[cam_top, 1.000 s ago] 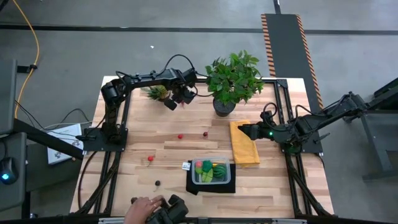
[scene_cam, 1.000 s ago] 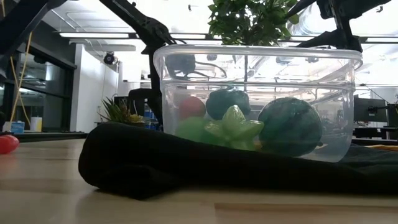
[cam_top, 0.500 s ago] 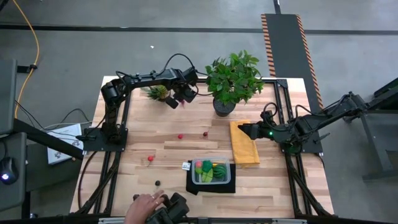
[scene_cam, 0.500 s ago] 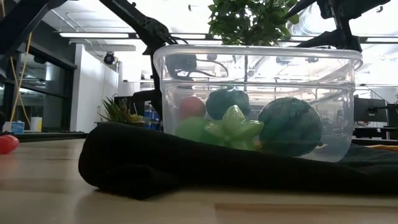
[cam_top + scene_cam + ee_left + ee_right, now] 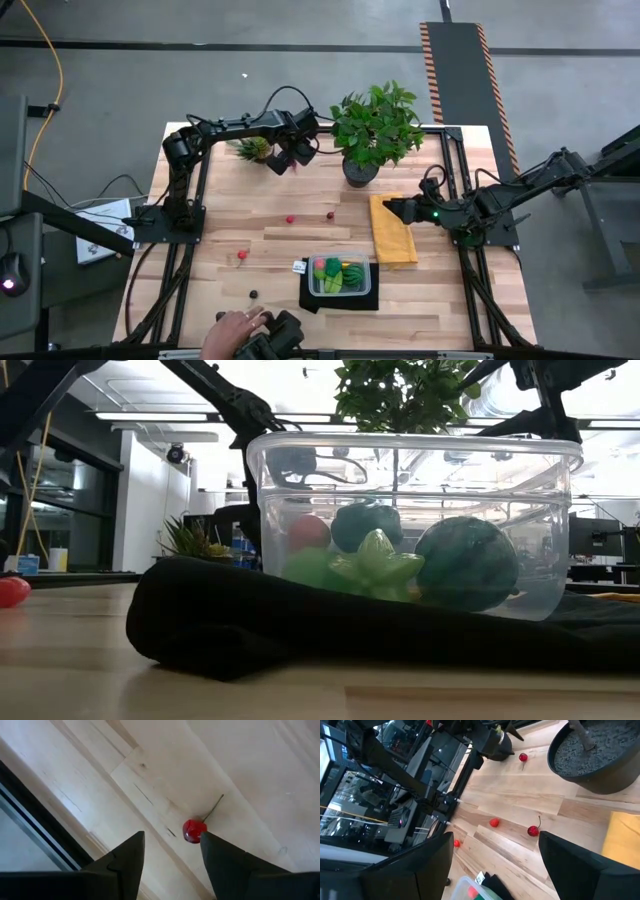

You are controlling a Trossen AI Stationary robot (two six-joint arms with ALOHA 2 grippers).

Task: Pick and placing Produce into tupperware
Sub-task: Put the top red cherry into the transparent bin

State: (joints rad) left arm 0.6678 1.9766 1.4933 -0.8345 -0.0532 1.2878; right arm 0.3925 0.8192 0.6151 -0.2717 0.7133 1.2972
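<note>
Both arms matte black, tubular links w/ chunky joints. Left gripper (image 5: 170,865): two broad dark fingers (image 5: 125,862), tips tapered. Black cable loops behind it. Right gripper (image 5: 390,209): green LED just behind the claw.

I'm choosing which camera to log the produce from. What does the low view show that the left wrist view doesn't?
Only the low view shows the tupperware on the black mat, with green and pink produce inside.

Only the left wrist view shows the left gripper, fingers apart, above a stemmed red cherry lying on the boards.

Both show the wooden table.
</note>
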